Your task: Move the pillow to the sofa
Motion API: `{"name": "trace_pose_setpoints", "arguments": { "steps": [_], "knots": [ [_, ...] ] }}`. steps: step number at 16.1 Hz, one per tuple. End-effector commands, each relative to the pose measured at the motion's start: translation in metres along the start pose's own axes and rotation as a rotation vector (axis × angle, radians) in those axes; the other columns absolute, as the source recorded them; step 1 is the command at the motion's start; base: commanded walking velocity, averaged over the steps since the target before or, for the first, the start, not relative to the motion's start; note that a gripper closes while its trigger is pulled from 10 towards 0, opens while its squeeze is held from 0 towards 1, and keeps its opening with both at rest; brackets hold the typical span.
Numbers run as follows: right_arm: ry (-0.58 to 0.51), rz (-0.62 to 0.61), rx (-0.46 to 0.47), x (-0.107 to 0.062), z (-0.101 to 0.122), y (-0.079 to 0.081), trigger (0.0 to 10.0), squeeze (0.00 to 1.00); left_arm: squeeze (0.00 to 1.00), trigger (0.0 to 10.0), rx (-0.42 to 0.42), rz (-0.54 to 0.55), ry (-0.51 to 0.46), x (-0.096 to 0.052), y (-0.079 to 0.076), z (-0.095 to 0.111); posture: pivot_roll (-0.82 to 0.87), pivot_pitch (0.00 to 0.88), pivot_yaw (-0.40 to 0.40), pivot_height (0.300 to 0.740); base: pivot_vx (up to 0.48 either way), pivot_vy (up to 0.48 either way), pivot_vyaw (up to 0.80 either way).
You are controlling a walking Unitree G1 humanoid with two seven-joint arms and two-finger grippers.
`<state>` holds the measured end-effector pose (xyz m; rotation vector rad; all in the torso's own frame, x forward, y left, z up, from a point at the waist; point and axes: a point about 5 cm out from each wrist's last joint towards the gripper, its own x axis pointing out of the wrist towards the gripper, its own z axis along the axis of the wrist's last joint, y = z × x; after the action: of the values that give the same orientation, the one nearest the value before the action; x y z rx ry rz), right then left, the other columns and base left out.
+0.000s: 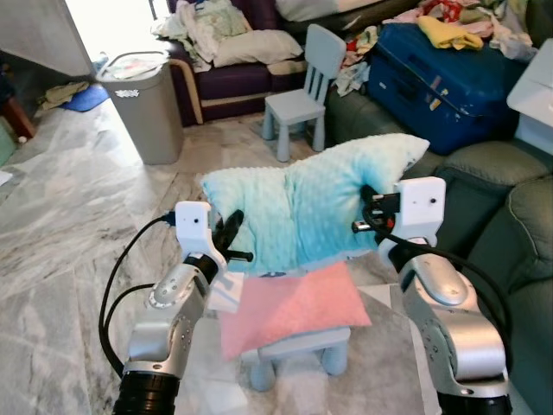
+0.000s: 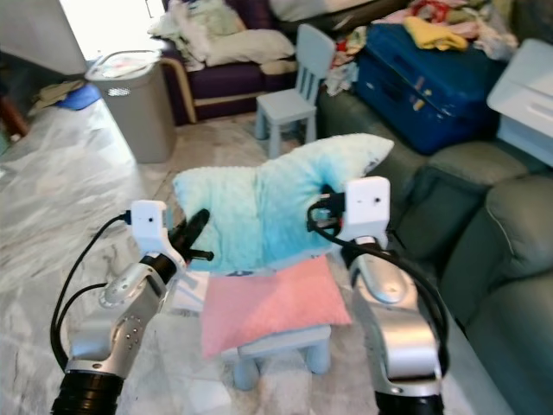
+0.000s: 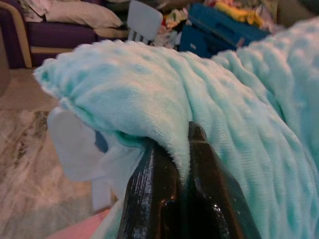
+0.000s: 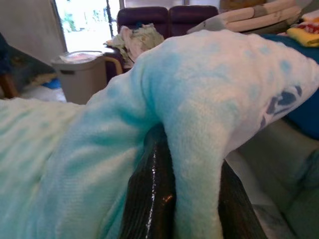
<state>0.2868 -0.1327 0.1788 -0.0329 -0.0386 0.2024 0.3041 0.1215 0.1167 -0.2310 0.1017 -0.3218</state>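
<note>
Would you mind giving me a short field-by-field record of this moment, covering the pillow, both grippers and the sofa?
pillow: mint-green pillow, held up above a pink cushion on a small stool
left gripper: left gripper shut on its left edge
right gripper: right gripper shut on its right side
sofa: dark green sofa to the robot's right
status: pillow not yet on sofa

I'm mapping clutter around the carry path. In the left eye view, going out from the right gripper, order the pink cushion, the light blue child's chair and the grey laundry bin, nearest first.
From the right gripper, shut on the teal pillow:
1. Pink cushion, just below and to the robot's left, on a small stool.
2. Light blue child's chair, ahead, by the green sofa.
3. Grey laundry bin, far ahead-left on the marble floor.
</note>
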Motion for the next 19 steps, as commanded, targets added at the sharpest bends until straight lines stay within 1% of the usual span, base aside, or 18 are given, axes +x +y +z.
{"name": "trace_pose_setpoints", "arguments": {
  "steps": [1,19],
  "knots": [
    [-0.025,-0.004,-0.010,0.0001,0.0065,-0.0034,10.0,0.00,0.00,10.0,-0.012,-0.029,-0.004,0.0031,-0.0051,0.0027,-0.15,0.000,0.059,0.740,0.000,0.000,-0.80],
    [-0.009,0.002,-0.010,-0.0004,0.0050,-0.0018,10.0,0.00,0.00,10.0,-0.036,-0.051,0.022,0.0007,-0.0069,-0.0020,-0.15,0.000,0.061,0.740,0.000,0.000,-0.80]
  ]
}}
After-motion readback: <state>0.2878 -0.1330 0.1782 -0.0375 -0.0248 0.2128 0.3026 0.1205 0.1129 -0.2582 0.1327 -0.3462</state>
